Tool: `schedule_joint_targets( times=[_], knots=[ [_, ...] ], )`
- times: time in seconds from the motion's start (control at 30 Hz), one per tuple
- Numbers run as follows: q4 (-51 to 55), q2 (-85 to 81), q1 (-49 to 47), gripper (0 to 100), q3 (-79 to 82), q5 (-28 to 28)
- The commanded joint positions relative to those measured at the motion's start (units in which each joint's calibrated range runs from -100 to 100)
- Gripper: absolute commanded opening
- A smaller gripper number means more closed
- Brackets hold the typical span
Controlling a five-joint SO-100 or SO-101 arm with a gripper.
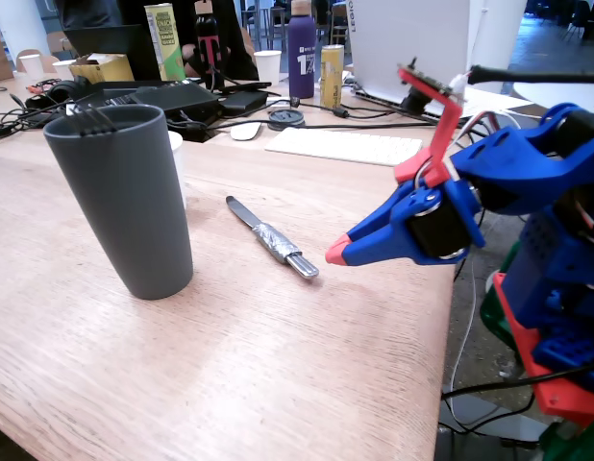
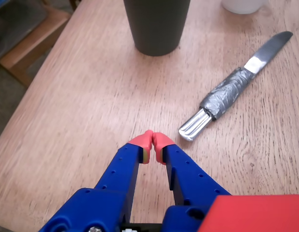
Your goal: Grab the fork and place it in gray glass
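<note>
The gray glass (image 1: 124, 202) stands upright on the wooden table at the left of the fixed view, and at the top centre of the wrist view as the gray glass (image 2: 156, 24). The fork's tines (image 1: 93, 119) poke up just above the glass rim; the rest of the fork is hidden inside. My blue gripper (image 1: 337, 252) with red tips hovers to the right of the glass, above the table. In the wrist view the gripper (image 2: 153, 137) is shut, tips touching, with nothing between them.
A tape-wrapped table knife (image 1: 273, 240) lies between glass and gripper, also seen as the knife (image 2: 227, 94) in the wrist view. A white paper cup (image 1: 178, 158) stands behind the glass. Keyboard (image 1: 340, 146), bottles and clutter fill the back. The table edge (image 1: 449, 317) runs under the arm.
</note>
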Motion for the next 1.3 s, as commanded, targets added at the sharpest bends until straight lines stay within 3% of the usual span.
schedule_joint_targets(
  times=[0.0, 1.27],
  knots=[
    [0.18, -0.89, 0.21, 0, 0.15, 0.15],
    [0.18, -0.03, 1.73, 0, -0.42, 0.15]
  ],
)
